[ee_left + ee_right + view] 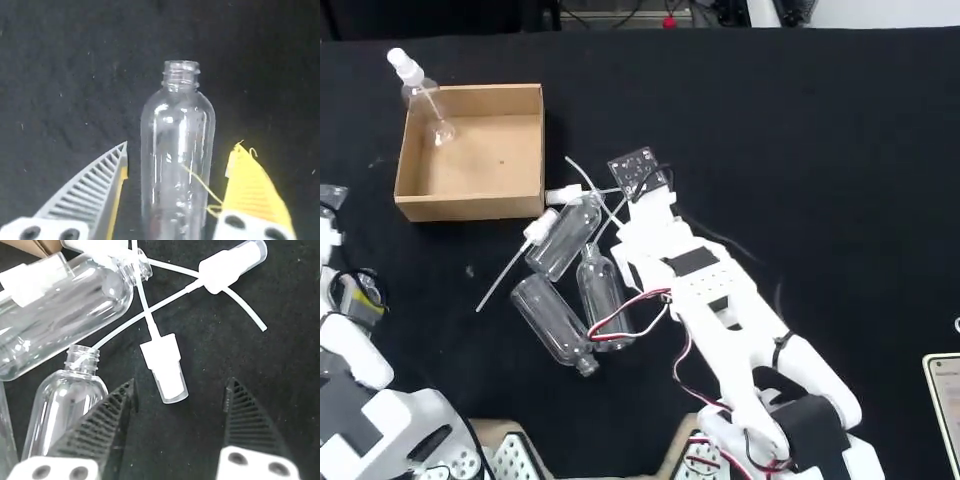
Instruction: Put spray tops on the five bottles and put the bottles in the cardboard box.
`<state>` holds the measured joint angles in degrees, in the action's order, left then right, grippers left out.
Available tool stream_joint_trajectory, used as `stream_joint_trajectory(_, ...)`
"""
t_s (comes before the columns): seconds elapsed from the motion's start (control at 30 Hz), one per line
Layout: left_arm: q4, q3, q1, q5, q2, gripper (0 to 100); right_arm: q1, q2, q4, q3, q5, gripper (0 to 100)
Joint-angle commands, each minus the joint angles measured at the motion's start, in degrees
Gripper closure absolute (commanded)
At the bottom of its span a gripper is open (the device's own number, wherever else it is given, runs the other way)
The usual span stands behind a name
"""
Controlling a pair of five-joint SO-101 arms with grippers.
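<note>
A clear bottle point(178, 125) with a bare neck lies between the fingers of my left gripper point(182, 146), which is open with a gap on each side. My right gripper point(181, 385) is open just above a loose white spray top point(167, 371). A second spray top point(232, 264) lies beyond it. Three uncapped bottles point(563, 236) point(603, 292) point(550, 320) lie beside the right gripper point(638, 180). A capped bottle point(415, 80) leans at the far corner of the cardboard box point(470, 207).
Loose spray tops with long tubes point(505, 275) lie among the bottles near the box's front corner. The left arm point(350, 300) sits at the table's left edge. A white object point(945, 390) lies at the right edge. Black table stretches to the far right.
</note>
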<state>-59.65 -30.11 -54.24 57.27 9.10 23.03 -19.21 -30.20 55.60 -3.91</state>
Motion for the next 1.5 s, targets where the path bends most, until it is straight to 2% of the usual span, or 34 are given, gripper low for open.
stream_joint_trajectory(0.0, 0.79, 2.68, 0.92, 8.79, 0.26, 69, 0.53, -2.51, 0.88, -0.13, 0.00, 73.7)
stream_joint_trajectory(0.1, 0.88, 1.98, 1.01, 11.34, 0.09, 69, 0.53, -2.51, 0.88, -0.13, 0.00, 73.7)
stream_joint_trajectory(0.23, 2.99, 1.36, 2.77, 11.25, -2.81, 69, 0.53, -2.51, 0.88, -0.13, 0.00, 73.7)
stream_joint_trajectory(0.47, 5.45, 5.41, 4.26, 2.64, -13.01, 69, 0.53, -2.51, 0.88, -0.04, 0.00, 73.7)
stream_joint_trajectory(0.8, 5.19, 8.84, 4.26, 1.05, -15.21, 70, 0.53, -2.51, 0.88, -0.22, 0.00, 73.7)
stream_joint_trajectory(0.87, 5.19, 8.66, 4.26, 1.05, -15.21, 76, 0.53, -2.51, 0.88, -0.22, 0.00, 73.7)
stream_joint_trajectory(1.0, 4.13, 8.57, 4.18, 0.88, -15.21, 93, 0.53, -2.51, 0.88, -0.22, 0.00, 73.7)
stream_joint_trajectory(1.17, -1.58, 11.38, 3.74, 0.44, -13.71, 91, 0.53, -2.51, 0.88, -0.22, 0.00, 73.7)
stream_joint_trajectory(1.33, -8.00, 16.13, 2.77, -6.51, -4.75, 91, 0.53, -2.51, 0.88, -0.22, 0.00, 73.7)
stream_joint_trajectory(1.47, -6.95, 13.41, 4.53, -16.18, 2.29, 91, 0.53, -2.51, 0.88, -0.22, 0.00, 73.7)
